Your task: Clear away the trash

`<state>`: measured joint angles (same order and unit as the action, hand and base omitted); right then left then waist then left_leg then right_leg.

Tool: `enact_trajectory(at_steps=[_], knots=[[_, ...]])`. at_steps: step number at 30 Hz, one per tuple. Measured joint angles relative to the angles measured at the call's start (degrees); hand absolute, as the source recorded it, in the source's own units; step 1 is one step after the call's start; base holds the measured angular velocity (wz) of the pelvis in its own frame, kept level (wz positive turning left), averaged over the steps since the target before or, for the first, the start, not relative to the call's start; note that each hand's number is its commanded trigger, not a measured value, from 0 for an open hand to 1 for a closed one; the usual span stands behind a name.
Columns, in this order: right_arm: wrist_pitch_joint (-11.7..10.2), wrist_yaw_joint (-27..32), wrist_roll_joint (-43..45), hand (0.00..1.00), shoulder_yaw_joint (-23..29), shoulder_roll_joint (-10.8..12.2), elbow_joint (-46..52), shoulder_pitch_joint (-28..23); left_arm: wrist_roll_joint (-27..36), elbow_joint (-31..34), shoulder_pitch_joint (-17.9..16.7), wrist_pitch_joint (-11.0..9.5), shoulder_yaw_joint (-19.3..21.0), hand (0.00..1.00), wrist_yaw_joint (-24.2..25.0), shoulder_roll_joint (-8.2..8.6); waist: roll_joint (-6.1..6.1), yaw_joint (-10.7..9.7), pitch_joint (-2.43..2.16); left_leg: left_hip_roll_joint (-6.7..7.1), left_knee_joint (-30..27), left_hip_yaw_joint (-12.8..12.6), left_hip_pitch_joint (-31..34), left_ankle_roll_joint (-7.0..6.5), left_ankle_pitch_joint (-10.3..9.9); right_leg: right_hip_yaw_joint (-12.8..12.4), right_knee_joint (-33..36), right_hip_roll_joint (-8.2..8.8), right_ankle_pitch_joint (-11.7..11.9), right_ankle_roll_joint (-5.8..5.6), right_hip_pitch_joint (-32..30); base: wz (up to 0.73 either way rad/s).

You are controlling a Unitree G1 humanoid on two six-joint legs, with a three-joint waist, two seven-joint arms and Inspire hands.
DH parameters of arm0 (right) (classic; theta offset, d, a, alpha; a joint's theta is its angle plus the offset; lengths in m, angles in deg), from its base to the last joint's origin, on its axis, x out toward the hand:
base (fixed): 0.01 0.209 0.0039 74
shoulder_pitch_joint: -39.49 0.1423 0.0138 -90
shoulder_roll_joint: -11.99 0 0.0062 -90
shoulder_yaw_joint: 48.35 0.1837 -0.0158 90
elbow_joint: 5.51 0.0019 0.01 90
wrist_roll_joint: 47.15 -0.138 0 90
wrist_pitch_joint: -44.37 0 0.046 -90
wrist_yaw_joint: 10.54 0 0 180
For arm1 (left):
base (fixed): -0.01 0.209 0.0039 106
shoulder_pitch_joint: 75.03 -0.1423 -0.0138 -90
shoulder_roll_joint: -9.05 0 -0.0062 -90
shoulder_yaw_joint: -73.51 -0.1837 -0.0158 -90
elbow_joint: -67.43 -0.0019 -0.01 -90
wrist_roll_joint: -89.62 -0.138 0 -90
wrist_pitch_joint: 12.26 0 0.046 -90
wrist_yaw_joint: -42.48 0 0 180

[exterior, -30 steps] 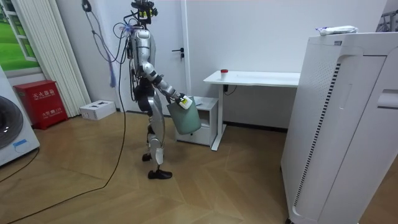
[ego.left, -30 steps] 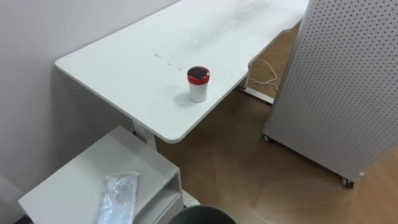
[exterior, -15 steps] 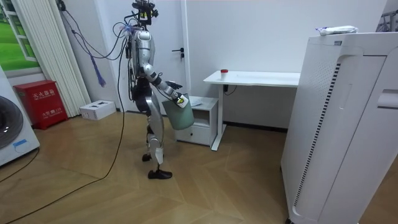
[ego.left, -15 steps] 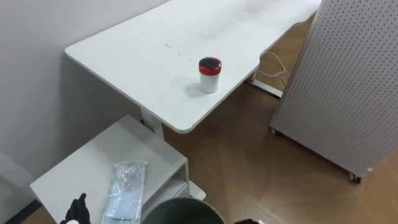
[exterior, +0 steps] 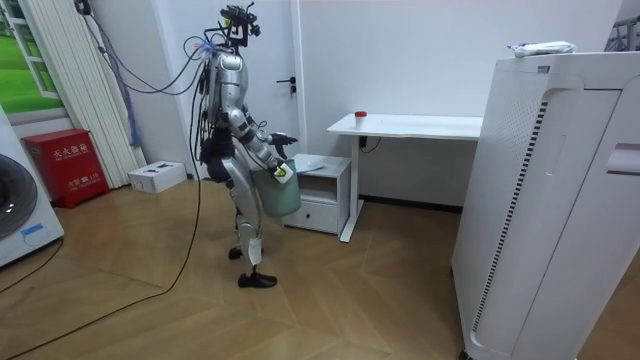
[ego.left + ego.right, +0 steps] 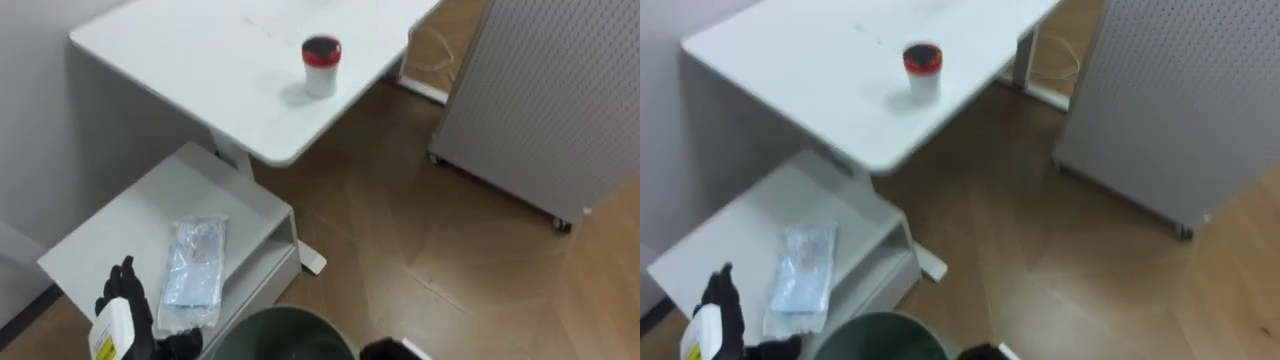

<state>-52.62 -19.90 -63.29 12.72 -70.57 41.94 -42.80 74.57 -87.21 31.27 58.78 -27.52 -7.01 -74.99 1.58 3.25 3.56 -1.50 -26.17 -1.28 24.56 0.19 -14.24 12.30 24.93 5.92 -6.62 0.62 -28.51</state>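
A clear plastic packet (image 6: pixel 195 270) lies flat on top of a low white cabinet (image 6: pixel 115 240). My left hand (image 6: pixel 128 305) hovers open just left of the packet, over the cabinet's near end, a little apart from it. A dark green bin (image 6: pixel 285 335) sits at the bottom edge of the eye views, close to my body. My right hand (image 6: pixel 392 350) is at its rim, and in the room view the bin (image 5: pixel 280 195) hangs from that hand (image 5: pixel 282 172). A small white jar with a red lid (image 6: pixel 321 65) stands near the edge of the white desk (image 6: pixel 180 60).
I stand facing the cabinet (image 5: pixel 325 190) and desk (image 5: pixel 410 125). A white perforated panel on wheels (image 6: pixel 540 100) stands to the right, with wooden floor between. A tall white appliance (image 5: pixel 560 200) fills the room view's right. A cable (image 6: pixel 430 65) lies under the desk.
My head camera has dipped toward the cabinet. My left hand has risen into view beside the packet. The bin has swung in closer to my body.
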Motion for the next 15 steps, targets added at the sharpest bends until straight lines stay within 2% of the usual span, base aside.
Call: enact_trajectory(at_steps=[6, 15], knots=[[0.01, 0.06, -0.34, 1.00, -1.40, 0.16, -0.14, 0.78, 1.99, -1.92, 2.66, -0.02, -1.66, 0.00, -0.24, -0.02, 0.30, -2.68, 0.22, -0.15, -0.65, -0.32, 2.72, 0.02, -0.01, 0.05, 1.03, 0.07, 0.06, 0.13, -2.92, -0.02], [0.29, 0.63, -0.37, 1.00, -1.39, 0.17, -0.15, 1.51, 1.97, -2.87, 4.22, 0.04, -3.30, 0.00, -0.22, -0.17, 0.56, -4.48, 0.51, -0.18, -2.62, -0.33, 6.97, 0.01, -0.13, -0.27, 2.20, 0.06, 0.24, 0.47, -6.91, 0.00]])
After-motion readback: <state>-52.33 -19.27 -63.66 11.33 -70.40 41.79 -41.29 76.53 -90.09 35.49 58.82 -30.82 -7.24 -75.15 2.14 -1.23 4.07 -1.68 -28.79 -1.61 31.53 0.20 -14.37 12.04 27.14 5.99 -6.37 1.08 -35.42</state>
